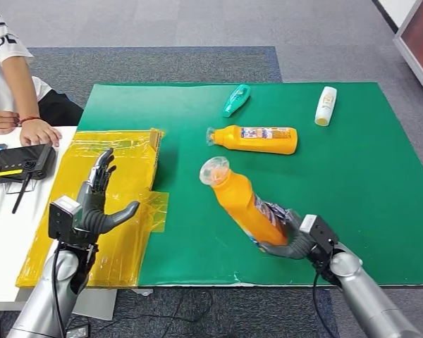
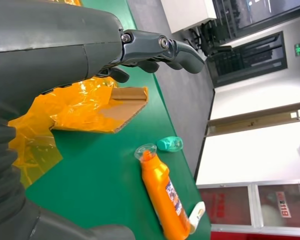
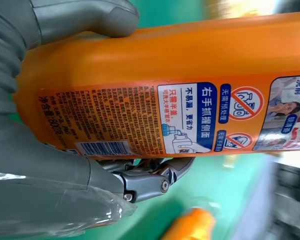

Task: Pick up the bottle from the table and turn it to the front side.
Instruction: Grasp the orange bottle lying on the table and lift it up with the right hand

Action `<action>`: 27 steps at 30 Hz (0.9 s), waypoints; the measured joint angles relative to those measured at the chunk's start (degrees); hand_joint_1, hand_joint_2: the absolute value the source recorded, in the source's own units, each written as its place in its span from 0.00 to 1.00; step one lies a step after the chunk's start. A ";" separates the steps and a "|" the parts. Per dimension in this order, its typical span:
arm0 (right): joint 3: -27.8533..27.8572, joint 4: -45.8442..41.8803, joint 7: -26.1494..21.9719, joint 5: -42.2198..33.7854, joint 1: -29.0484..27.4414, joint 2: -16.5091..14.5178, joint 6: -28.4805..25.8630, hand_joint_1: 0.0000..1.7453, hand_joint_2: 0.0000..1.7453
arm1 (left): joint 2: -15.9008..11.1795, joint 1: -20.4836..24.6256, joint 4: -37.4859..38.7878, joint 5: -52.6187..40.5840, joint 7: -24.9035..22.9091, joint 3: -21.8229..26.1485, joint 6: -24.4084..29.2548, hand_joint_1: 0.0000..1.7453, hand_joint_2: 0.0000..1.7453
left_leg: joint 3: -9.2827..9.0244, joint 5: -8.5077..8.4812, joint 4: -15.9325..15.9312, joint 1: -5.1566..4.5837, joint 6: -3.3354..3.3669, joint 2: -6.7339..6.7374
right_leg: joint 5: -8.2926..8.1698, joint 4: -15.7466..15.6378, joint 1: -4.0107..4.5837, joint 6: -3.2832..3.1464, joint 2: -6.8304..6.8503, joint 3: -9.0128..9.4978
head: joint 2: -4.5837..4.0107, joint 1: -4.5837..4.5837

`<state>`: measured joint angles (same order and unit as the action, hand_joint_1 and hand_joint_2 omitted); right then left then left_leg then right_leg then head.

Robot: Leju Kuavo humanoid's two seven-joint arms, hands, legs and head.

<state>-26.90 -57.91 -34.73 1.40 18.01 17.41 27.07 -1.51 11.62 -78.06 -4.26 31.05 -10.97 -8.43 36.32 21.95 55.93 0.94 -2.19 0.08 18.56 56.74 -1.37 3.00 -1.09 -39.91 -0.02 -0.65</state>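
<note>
Bottle (image 1: 241, 204) gripped in right hand (image 1: 284, 236) (base end), tilted.

Grey carpet floor (image 1: 199, 28) surrounds green-covered table (image 1: 358, 176).

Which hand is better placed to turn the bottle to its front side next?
Right. The right hand already grips the lower body of the orange bottle, tilted above the green mat. The left hand is open over the yellow sheet, well away from it.

Glossy plastic bottle (image 1: 244, 205), matt green mat (image 1: 358, 176)
</note>
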 joint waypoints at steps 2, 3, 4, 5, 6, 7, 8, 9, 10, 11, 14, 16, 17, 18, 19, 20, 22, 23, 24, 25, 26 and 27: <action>2.12 -1.41 -0.91 -1.34 -1.36 -2.13 1.43 1.00 1.00 | 0.01 -0.04 0.01 0.00 0.01 -0.03 -0.04 0.00 1.00 | 0.00 0.00 0.00 0.00 -0.01 0.00 | 0.00 0.00 0.00 0.00 0.00 -0.01 | 0.00 -0.01; 3.02 -2.12 -1.15 -1.75 -1.93 -3.19 1.99 1.00 1.00 | 0.01 -0.08 0.01 0.00 0.00 -0.05 -0.08 0.00 1.00 | 0.00 -0.01 0.00 0.00 -0.01 0.00 | 0.00 0.00 0.00 0.00 0.00 -0.01 | 0.00 -0.01; 3.77 -2.78 -1.28 -1.99 -2.44 -4.11 2.45 1.00 1.00 | 0.02 -0.12 0.01 0.00 -0.03 -0.08 -0.15 0.00 1.00 | 0.00 -0.01 0.00 0.00 -0.01 0.00 | 0.00 0.00 0.00 0.00 0.00 -0.01 | -0.01 -0.01; 4.49 -3.45 -1.35 -2.13 -2.90 -5.05 2.88 1.00 1.00 | 0.02 -0.17 0.01 0.00 -0.07 -0.11 -0.25 0.00 1.00 | 0.01 -0.01 0.00 0.00 -0.01 0.00 | 0.00 0.00 0.00 0.00 0.00 0.00 | -0.01 -0.01; 4.99 -3.99 -1.29 -2.12 -3.26 -5.86 3.21 1.00 1.00 | 0.03 -0.22 0.01 0.00 -0.14 -0.14 -0.38 0.00 1.00 | 0.01 -0.01 0.00 -0.01 0.00 0.00 | 0.00 0.00 -0.01 0.00 0.00 0.00 | -0.01 -0.01; 5.37 -4.47 -1.11 -1.94 -3.52 -6.60 3.39 1.00 1.00 | 0.04 -0.25 0.01 0.00 -0.22 -0.17 -0.53 0.00 1.00 | 0.01 -0.01 0.00 -0.01 0.00 0.00 | 0.00 0.00 -0.01 0.01 0.00 0.00 | -0.01 -0.01; 5.60 -4.81 -0.86 -1.63 -3.68 -7.26 3.42 1.00 1.00 | 0.07 -0.25 0.01 -0.01 -0.29 -0.20 -0.66 0.00 1.00 | 0.00 -0.01 0.00 -0.01 0.00 0.00 | -0.01 0.00 -0.01 0.01 0.00 0.00 | -0.01 -0.01; 5.70 -5.01 -0.60 -1.21 -3.75 -7.90 3.34 1.00 1.00 | 0.11 -0.22 0.04 -0.02 -0.40 -0.26 -0.78 0.00 1.00 | 0.00 0.00 0.00 -0.01 0.00 0.00 | -0.01 0.00 -0.01 0.01 0.00 0.00 | -0.01 -0.01; 5.71 -5.10 -0.40 -0.77 -3.78 -8.49 3.21 1.00 1.00 | 0.18 -0.16 0.10 -0.07 -0.49 -0.34 -0.86 0.00 1.00 | 0.00 0.00 0.00 -0.01 0.00 0.00 | -0.01 -0.01 -0.01 0.01 0.00 0.00 | -0.01 -0.01; 5.69 -5.11 -0.30 -0.40 -3.80 -9.10 3.08 1.00 1.00 | 0.26 -0.06 0.20 -0.12 -0.57 -0.44 -0.92 0.00 1.00 | 0.00 0.00 0.00 -0.01 0.00 0.00 | -0.01 -0.01 -0.01 0.01 0.00 -0.01 | -0.01 -0.01; 5.54 -5.07 -0.25 0.19 -3.78 -11.01 2.41 1.00 1.00 | 0.47 0.36 0.59 -0.44 -0.73 -0.89 -0.98 0.00 1.00 | 0.00 -0.01 0.00 -0.01 -0.01 0.00 | -0.01 -0.01 -0.01 0.00 0.00 -0.01 | -0.01 0.01; 5.45 -4.96 -0.20 0.47 -3.72 -12.10 1.89 1.00 1.00 | 0.60 0.61 0.85 -0.59 -0.80 -1.21 -0.99 0.00 1.00 | 0.00 -0.02 0.00 -0.01 -0.02 0.00 | -0.01 0.00 0.00 0.00 0.00 -0.02 | -0.01 0.01; 5.43 -4.87 -0.16 0.61 -3.68 -12.57 1.76 1.00 1.00 | 0.65 0.70 0.97 -0.62 -0.81 -1.36 -1.01 0.00 1.00 | 0.00 -0.02 0.00 -0.01 -0.02 0.00 | -0.01 0.00 0.00 0.00 0.00 -0.02 | -0.01 0.01; 5.40 -4.76 -0.12 0.76 -3.64 -13.05 1.70 1.00 1.00 | 0.72 0.81 1.10 -0.65 -0.82 -1.49 -1.03 0.00 1.00 | 0.00 -0.02 0.00 -0.01 -0.02 0.00 | -0.01 0.00 0.00 0.00 0.00 -0.02 | -0.01 0.01; 5.35 -4.66 -0.09 0.90 -3.60 -13.49 1.69 1.00 1.00 | 0.79 0.91 1.23 -0.68 -0.86 -1.60 -1.07 0.00 1.00 | 0.00 -0.02 0.00 -0.01 -0.02 0.00 | -0.01 0.00 0.00 0.00 0.00 -0.02 | -0.01 0.00; 5.25 -4.55 -0.07 1.02 -3.54 -13.91 1.69 1.00 1.00 | 0.85 1.03 1.35 -0.70 -0.91 -1.69 -1.10 0.00 1.00 | 0.00 -0.02 0.00 -0.01 -0.02 0.00 | -0.01 0.00 0.00 0.00 0.00 -0.02 | -0.01 0.00; 4.90 -4.31 0.01 1.27 -3.40 -14.71 1.61 1.00 1.00 | 0.97 1.35 1.58 -0.72 -0.99 -1.91 -1.23 0.00 1.00 | 0.01 -0.02 0.00 -0.01 -0.02 0.00 | -0.01 0.00 0.00 0.00 0.00 -0.02 | -0.01 -0.01; 4.65 -4.17 0.06 1.38 -3.32 -15.09 1.53 1.00 1.00 | 1.01 1.53 1.70 -0.72 -1.03 -2.04 -1.32 0.00 1.00 | 0.01 -0.02 0.00 -0.01 -0.02 0.00 | -0.01 0.00 0.00 0.00 0.00 -0.02 | 0.00 0.00; 4.38 -4.05 0.12 1.48 -3.24 -15.47 1.40 1.00 1.00 | 1.05 1.71 1.81 -0.72 -1.06 -2.19 -1.42 0.00 1.00 | 0.01 -0.02 0.00 -0.01 -0.02 0.00 | -0.01 0.00 0.00 0.00 0.00 -0.02 | 0.00 0.00; 4.10 -3.93 0.18 1.55 -3.15 -15.84 1.21 1.00 1.00 | 1.10 1.89 1.96 -0.72 -1.10 -2.32 -1.50 0.00 1.00 | 0.01 -0.02 0.00 -0.01 -0.02 0.00 | -0.01 0.00 0.00 0.00 0.00 -0.02 | 0.00 0.00; 3.82 -3.81 0.23 1.63 -3.04 -16.20 1.00 1.00 1.00 | 1.15 2.10 2.13 -0.72 -1.14 -2.47 -1.60 0.00 1.00 | 0.01 -0.02 0.00 -0.01 -0.02 0.00 | -0.01 0.00 0.00 0.00 0.00 -0.02 | 0.00 0.00; 3.52 -3.70 0.27 1.70 -2.89 -16.54 0.80 1.00 1.00 | 1.20 2.33 2.33 -0.72 -1.16 -2.63 -1.68 0.00 1.00 | 0.01 -0.02 0.00 -0.01 -0.02 0.00 | -0.01 0.00 0.00 0.00 0.00 -0.02 | -0.01 0.00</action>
<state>-23.38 -61.61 -34.46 3.10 15.12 0.87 27.87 -0.31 13.95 -75.72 -4.98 29.89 -13.61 -10.11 36.34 21.93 55.94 0.93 -2.21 0.08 18.55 56.73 -1.37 3.00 -1.09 -39.93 -0.02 -0.65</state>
